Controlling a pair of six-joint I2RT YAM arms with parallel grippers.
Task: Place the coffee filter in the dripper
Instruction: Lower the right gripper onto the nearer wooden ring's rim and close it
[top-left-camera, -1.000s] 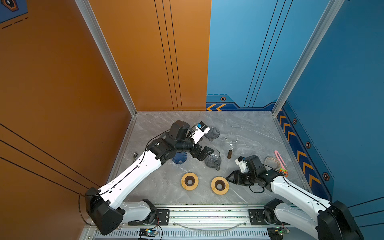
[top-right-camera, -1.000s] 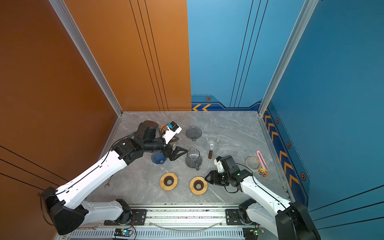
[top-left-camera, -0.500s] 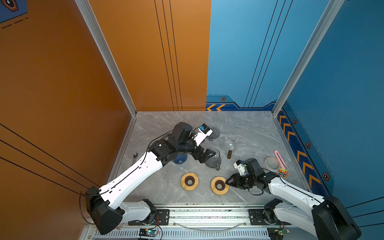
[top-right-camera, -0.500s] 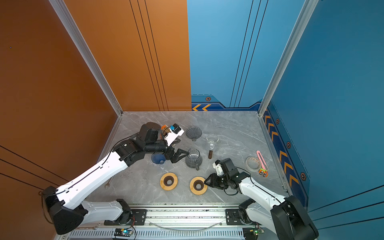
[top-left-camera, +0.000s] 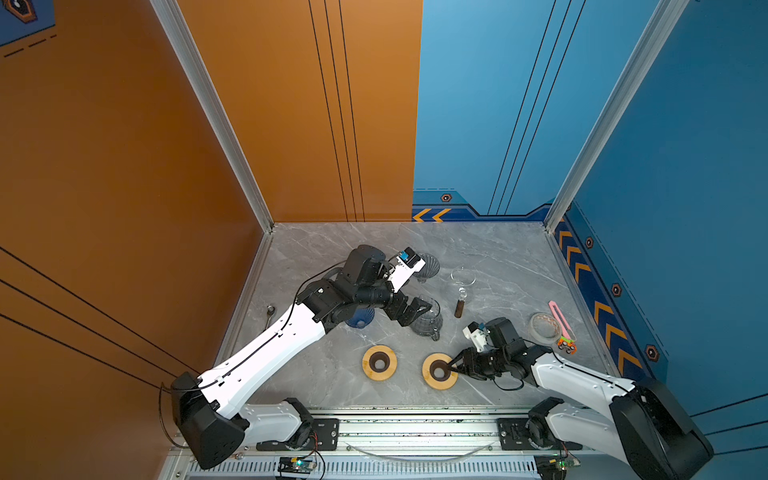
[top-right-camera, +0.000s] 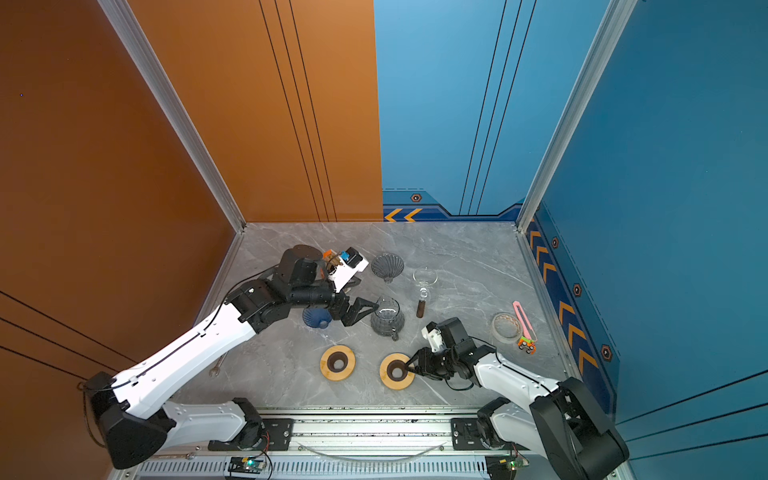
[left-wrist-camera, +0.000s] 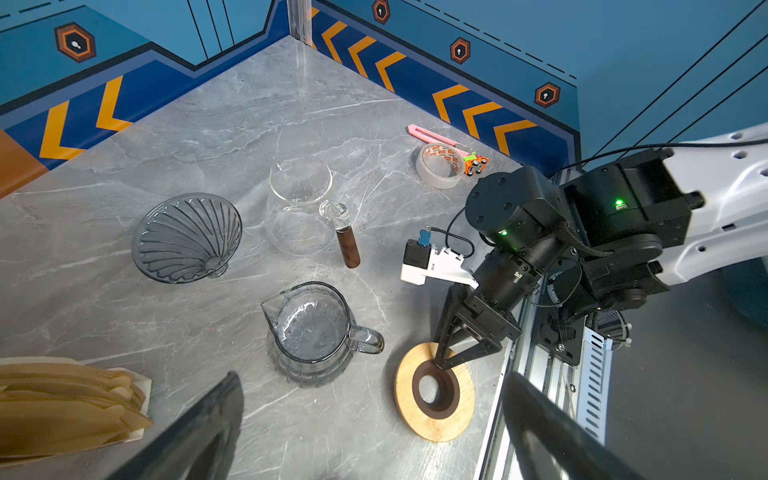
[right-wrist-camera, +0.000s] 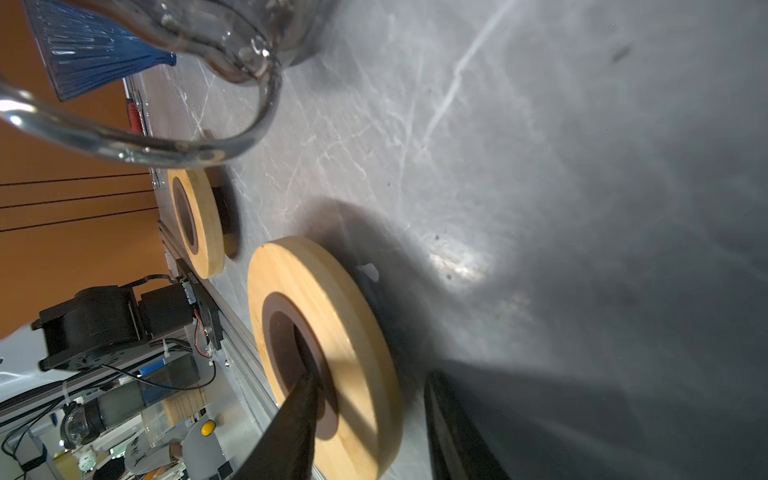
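Grey marble table (top-left-camera: 498, 257) between orange and blue walls carries the whole kit. In both top views the left gripper (top-left-camera: 419, 316) hangs wide open and empty at the nine o'clock side of the pitcher (top-left-camera: 430, 328). A grey dripper (top-left-camera: 429, 266) lies at twelve o'clock of the pitcher and a glass cone (top-left-camera: 462, 276) at one o'clock. A blue dripper (top-left-camera: 359, 322) sits at nine, half under the left arm. None of them holds paper. At five o'clock of the pitcher the right gripper (top-left-camera: 453, 369) meets a ring (top-left-camera: 440, 384); a second ring (top-left-camera: 379, 375) lies at that ring's nine o'clock. No filter shows here; the left arm may hide it.

Left wrist view: the filters (left-wrist-camera: 62, 407) lie in a tan stack, near one finger (left-wrist-camera: 199, 428) of the open left gripper but apart from it. Grey dripper (left-wrist-camera: 187, 237), cone (left-wrist-camera: 299, 199) and pitcher (left-wrist-camera: 309, 328) are all bare inside. The right gripper (left-wrist-camera: 442, 365) dips its tips at the ring's hole.

Right wrist view: one finger (right-wrist-camera: 286, 424) sits inside the hole of the ring (right-wrist-camera: 353, 332) and its mate sits outside the rim, so the jaws straddle the wood. Whether they pinch it I cannot tell.

By my reading the task has hardly begun: no filter is picked up and none is seated. What is left is to take one filter off the stack, carry it to a dripper and press it in. Which dripper is meant I cannot say.
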